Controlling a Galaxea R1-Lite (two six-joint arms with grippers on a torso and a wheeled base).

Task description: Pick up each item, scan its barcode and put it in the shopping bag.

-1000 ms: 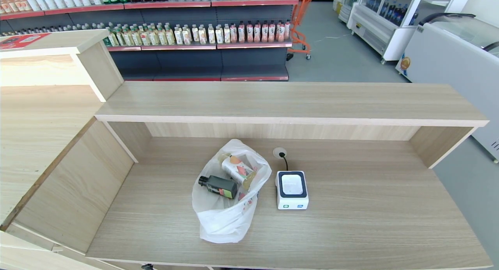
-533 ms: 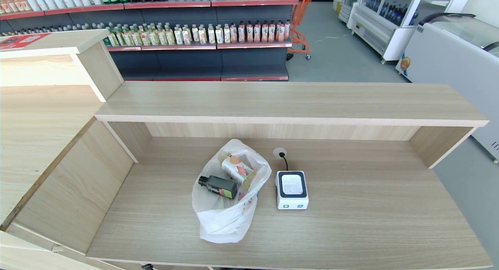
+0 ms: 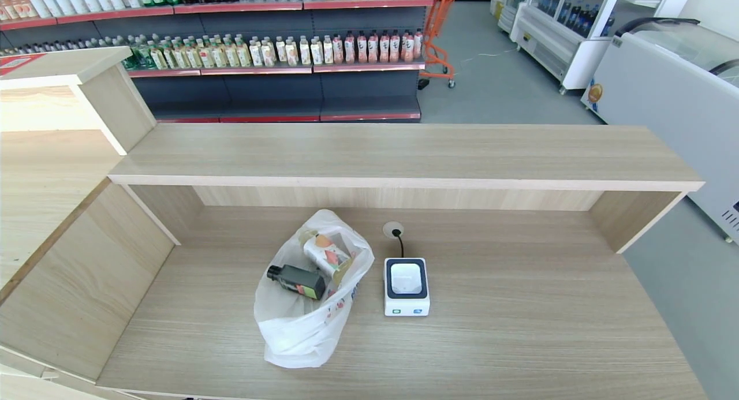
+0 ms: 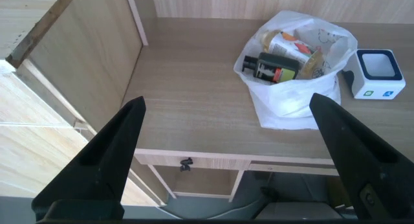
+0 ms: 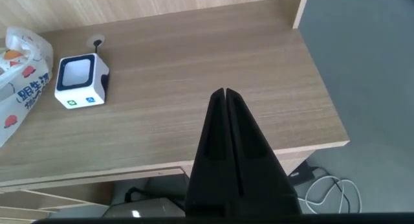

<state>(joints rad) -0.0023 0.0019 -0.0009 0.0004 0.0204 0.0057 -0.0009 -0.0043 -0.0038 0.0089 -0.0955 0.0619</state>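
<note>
Left gripper point(image 4: 226, 100) spread wide, right gripper point(image 5: 224, 92) pressed closed.

bright, even overhead light, no hard shadows. raised ledge point(image 3: 404, 152) throws a soft shadow band on the panel under it. shopping bag point(image 3: 300, 336) and scanner point(image 3: 407, 305) leave only faint shadows on the counter point(image 3: 519, 331). scanner's top window reflects white, and there is some glare on the freezer lid point(image 3: 693, 42). head view is wide-angle: counter edges bow, shelves point(image 3: 260, 71) lean toward the frame's sides. left gripper point(image 4: 228, 100) and right gripper point(image 5: 224, 92) show as flat black silhouettes against the lit wood, no surface detail.
</note>
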